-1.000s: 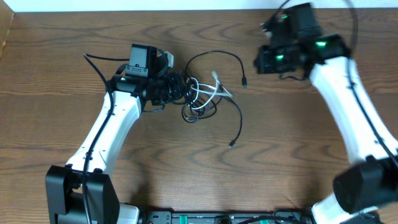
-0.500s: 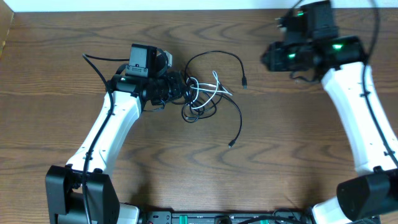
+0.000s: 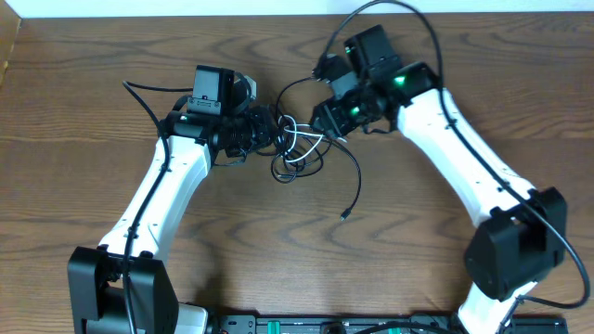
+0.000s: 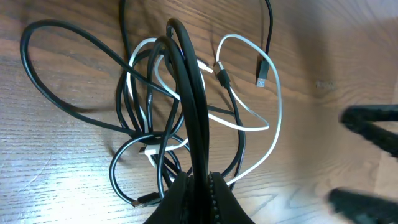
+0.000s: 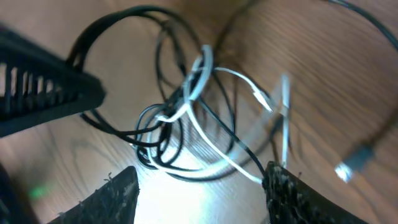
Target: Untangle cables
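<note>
The cables (image 3: 299, 148) lie in a black and white tangle at the table's middle back. My left gripper (image 3: 267, 131) is shut on black strands at the tangle's left side. In the left wrist view those strands (image 4: 189, 93) run straight up from the shut fingertips (image 4: 200, 188), with a white cable (image 4: 273, 124) looping to the right. My right gripper (image 3: 325, 119) hovers open over the tangle's right side. In the right wrist view its fingers (image 5: 115, 193) stand wide apart above the blurred cables (image 5: 180, 127), with nothing between them.
One black cable tail runs toward the front and ends in a small plug (image 3: 345, 215). Another black loop arcs behind the tangle (image 3: 320, 82). The table's back edge (image 3: 186, 17) meets a white wall. The left gripper (image 5: 43, 87) shows at the right wrist view's left.
My right arm has swung in from the back right to just over the tangle, and its jaws have opened. The left arm and its grip have not moved.
</note>
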You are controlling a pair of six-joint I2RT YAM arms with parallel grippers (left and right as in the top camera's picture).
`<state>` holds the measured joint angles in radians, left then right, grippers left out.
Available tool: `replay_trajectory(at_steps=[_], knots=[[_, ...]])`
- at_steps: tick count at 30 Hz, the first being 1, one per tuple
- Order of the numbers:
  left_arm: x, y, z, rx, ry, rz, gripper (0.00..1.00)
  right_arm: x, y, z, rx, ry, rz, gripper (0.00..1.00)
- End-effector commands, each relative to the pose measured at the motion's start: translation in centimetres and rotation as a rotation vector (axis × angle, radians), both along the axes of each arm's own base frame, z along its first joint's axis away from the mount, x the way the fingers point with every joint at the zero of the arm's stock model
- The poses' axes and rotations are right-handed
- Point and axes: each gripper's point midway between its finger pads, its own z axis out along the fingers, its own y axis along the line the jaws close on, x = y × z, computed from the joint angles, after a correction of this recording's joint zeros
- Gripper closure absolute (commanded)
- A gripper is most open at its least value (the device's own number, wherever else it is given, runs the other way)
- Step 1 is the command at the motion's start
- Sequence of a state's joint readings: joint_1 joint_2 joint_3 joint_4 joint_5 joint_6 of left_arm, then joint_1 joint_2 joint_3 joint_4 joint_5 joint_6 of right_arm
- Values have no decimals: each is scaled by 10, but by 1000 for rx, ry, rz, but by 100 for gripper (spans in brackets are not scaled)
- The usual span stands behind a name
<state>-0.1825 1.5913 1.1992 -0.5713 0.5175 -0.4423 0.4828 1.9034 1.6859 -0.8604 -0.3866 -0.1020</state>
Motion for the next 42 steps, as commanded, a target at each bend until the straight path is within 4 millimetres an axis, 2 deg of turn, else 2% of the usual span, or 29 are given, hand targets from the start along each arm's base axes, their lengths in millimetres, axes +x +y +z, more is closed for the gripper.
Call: replay_trajectory(at_steps=[1, 7, 17, 22, 24, 30, 38, 42], knots=[[0, 2, 0, 3, -3, 8, 93, -9, 23, -13, -3, -50, 187, 40], [0, 2, 0, 2, -3, 8, 93, -7, 43, -47, -10, -23, 219, 44], [0, 1, 0, 0, -4, 10, 93, 15, 55, -64, 73, 91, -26, 60], [0, 1, 1, -3, -3, 9, 93, 14, 59, -90, 61, 176, -105, 65], [0, 1, 1, -3, -3, 9, 92, 11, 56, -102, 46, 229, -145, 68], [0, 1, 1, -3, -3, 9, 93, 14, 43, -110, 4, 256, -223, 76], [1, 1, 0, 1, -6, 11, 93, 23, 17, -118, -74, 264, -365, 99], [2, 3, 0, 9, -10, 16, 93, 26, -9, -126, -172, 251, -429, 99]])
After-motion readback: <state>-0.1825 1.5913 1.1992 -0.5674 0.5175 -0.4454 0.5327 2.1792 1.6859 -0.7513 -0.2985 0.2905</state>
